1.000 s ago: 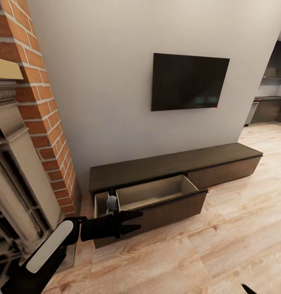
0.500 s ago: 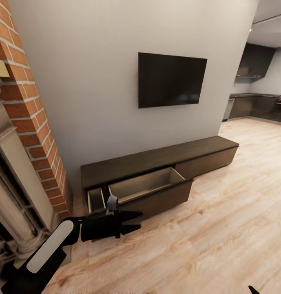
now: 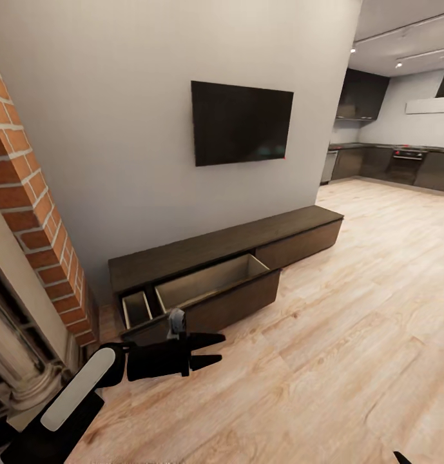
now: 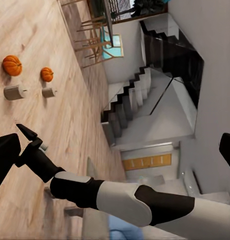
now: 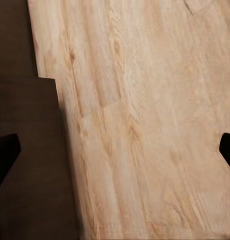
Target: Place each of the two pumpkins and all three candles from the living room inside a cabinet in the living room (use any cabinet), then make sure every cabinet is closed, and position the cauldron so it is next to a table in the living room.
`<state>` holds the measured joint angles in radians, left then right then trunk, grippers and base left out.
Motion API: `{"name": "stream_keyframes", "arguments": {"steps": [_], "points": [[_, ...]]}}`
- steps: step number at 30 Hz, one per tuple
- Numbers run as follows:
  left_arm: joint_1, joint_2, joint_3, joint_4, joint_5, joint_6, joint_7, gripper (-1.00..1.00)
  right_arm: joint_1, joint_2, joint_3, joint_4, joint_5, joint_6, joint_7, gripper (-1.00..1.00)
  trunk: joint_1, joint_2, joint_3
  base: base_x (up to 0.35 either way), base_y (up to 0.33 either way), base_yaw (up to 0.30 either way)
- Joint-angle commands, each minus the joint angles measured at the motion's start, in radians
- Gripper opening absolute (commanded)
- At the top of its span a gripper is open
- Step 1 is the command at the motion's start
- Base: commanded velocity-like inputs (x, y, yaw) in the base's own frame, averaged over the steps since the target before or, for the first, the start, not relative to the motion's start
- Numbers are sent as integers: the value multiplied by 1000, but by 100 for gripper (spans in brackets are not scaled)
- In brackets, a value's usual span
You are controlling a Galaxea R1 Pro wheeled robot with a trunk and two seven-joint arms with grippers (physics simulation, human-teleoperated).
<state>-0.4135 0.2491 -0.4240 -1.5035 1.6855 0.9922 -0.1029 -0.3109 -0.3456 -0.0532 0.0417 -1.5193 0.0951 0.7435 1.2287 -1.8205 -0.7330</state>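
The long dark cabinet (image 3: pixel 215 248) stands along the wall with two drawers pulled out, a narrow one (image 3: pixel 136 309) and a wide one (image 3: pixel 212 282), both showing bare pale insides. My left gripper (image 3: pixel 216 348) hovers open and empty over the floor in front of the narrow drawer. In the left wrist view two orange pumpkins (image 4: pixel 12 65) (image 4: pixel 46 74) sit on the wood floor, each beside a stubby beige candle (image 4: pixel 15 92) (image 4: pixel 49 92). My right gripper (image 5: pixel 115 152) is open over bare floor. The cauldron is out of view.
A black TV (image 3: pixel 241 122) hangs above the cabinet. A brick fireplace (image 3: pixel 28 212) stands close on the left. A dark kitchen (image 3: pixel 389 161) lies far right. Stairs (image 4: pixel 145 100) and dining chairs (image 4: pixel 95 40) lie beyond the pumpkins. Open wood floor (image 3: pixel 325 348) spreads ahead.
The camera has swung to the right, so cabinet, TV and fireplace slid left in the picture and the kitchen came into view. The left arm keeps its pose, gripper still open.
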Motion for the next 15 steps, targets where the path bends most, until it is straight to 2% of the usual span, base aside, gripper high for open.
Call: {"name": "stream_keyframes", "arguments": {"steps": [1,15], "points": [[-1,1,-1,0,-9,0,-10,100,-2,0,-5,4,-3,1,8,100,-1,-1,-2,-212,3,-220],[-1,1,-1,0,-10,0,-8,100,-2,-1,-5,4,-3,-20,7,100,-1,-1,-10,-211,0,-219]]}}
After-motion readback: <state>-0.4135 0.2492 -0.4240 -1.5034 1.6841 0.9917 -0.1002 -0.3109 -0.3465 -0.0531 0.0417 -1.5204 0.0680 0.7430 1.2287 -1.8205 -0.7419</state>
